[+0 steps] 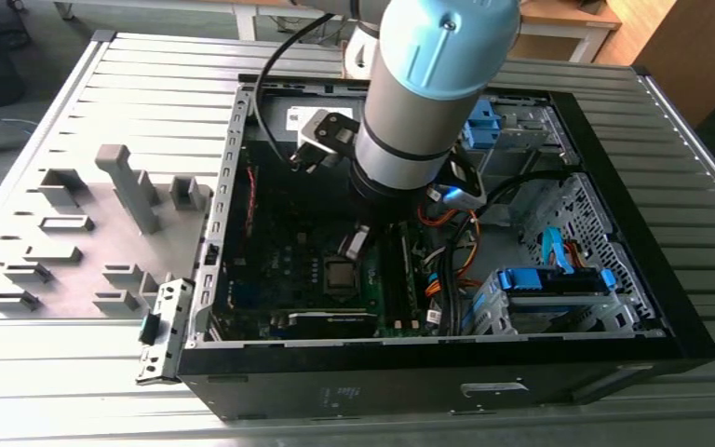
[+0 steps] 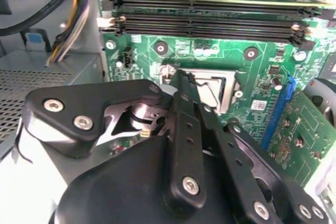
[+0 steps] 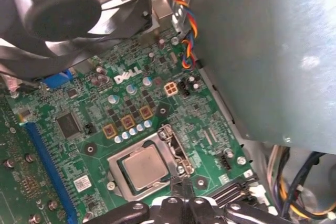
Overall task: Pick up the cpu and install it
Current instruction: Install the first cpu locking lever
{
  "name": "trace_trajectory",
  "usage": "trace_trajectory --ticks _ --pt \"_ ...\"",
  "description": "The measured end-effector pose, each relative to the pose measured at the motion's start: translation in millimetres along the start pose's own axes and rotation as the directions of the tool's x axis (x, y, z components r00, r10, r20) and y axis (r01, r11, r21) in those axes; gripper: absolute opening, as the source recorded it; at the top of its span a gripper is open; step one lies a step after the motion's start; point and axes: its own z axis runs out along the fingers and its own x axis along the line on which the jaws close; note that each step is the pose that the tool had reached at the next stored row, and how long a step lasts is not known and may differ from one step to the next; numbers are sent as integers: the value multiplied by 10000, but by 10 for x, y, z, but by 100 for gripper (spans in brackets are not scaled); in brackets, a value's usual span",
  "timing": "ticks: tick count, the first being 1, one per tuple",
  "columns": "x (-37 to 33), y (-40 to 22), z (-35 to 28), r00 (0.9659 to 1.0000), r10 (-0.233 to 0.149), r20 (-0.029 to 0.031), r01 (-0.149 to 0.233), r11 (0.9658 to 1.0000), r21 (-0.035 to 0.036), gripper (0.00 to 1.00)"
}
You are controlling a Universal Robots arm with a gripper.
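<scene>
The cpu (image 3: 143, 167) is a tan-grey square chip lying flat inside the metal socket frame (image 3: 164, 145) on the green motherboard (image 3: 210, 124). My gripper (image 3: 181, 184) hovers just beside the socket's edge, its black fingers (image 2: 184, 124) drawn together to one tip, with nothing between them. In the second wrist view the gripper (image 2: 181, 77) covers part of the socket (image 2: 226, 87). From the exterior view, the arm reaches down into the open computer case (image 1: 581, 121), with the gripper (image 1: 355, 244) just above the socket (image 1: 339, 273).
Black memory slots (image 2: 210, 17) run beside the socket. A round fan (image 3: 58, 9) and a grey metal box (image 3: 268, 51) flank the board, with wire bundles (image 3: 186, 24) nearby. Grey plastic fixtures (image 1: 128, 186) stand on the slatted table at the exterior view's left.
</scene>
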Motion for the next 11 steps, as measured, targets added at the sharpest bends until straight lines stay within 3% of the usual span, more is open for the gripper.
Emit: trace_trajectory --ticks 8,11 --pt "96 -51 43 10000 5 -64 -5 10000 36 11" --pt "104 -57 58 9999 12 -124 -11 10000 70 11"
